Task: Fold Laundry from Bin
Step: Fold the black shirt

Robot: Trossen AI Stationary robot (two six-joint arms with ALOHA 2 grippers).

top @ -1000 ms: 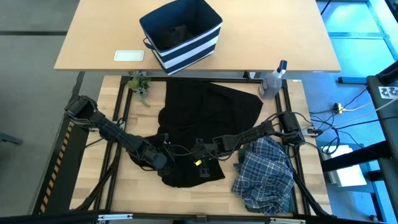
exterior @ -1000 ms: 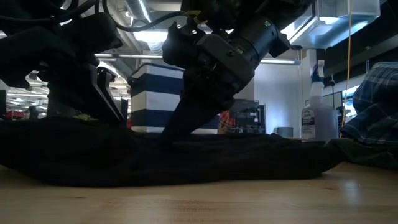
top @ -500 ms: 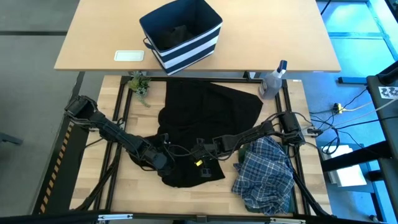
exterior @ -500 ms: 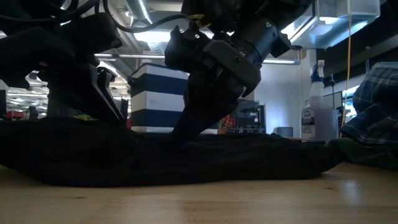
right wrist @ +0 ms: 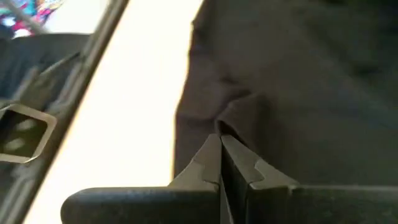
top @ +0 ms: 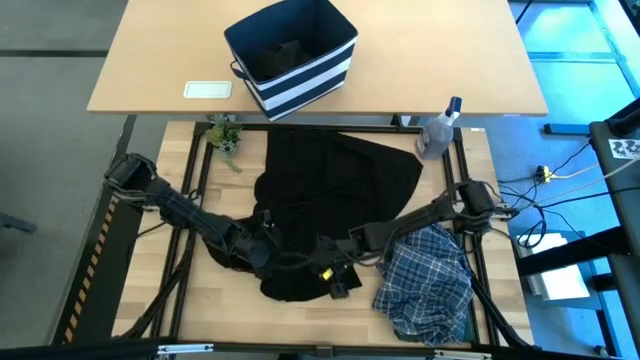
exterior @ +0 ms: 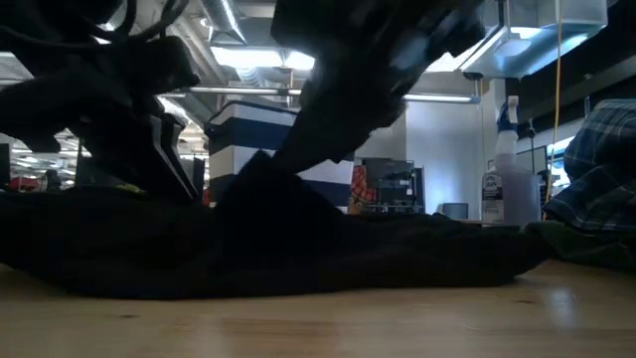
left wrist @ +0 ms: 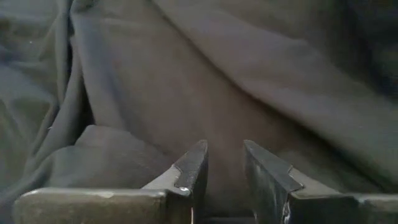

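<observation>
1. The black garment (top: 335, 190) lies spread across the middle of the slatted desk (top: 200, 320), between both arms.
2. The right claw (right wrist: 220, 144) is pinched fully together on a fold of the black garment near the garment's front edge. In the low view the cloth rises in a peak (exterior: 260, 169) under this claw.
3. The left claw (left wrist: 222, 163) sits low on the black garment's left part, close beside the right claw. Its fingers (left wrist: 193, 163) stand a narrow gap apart, with dark cloth lying between them; whether they grip it cannot be told.
4. The blue-and-white plaid shirt (top: 425, 280) lies crumpled at the desk's right front, just beside the black garment.
5. The bin (top: 300, 75) stands on the separate light desk (top: 420, 50) behind the work area, upright, with something dark inside it.
6. A clear spray bottle (top: 438, 132) stands at the back right corner of the slatted desk.
7. A small green sprig (top: 224, 138) lies at the back left corner.
8. A white card (top: 208, 89) lies left of the bin.
</observation>
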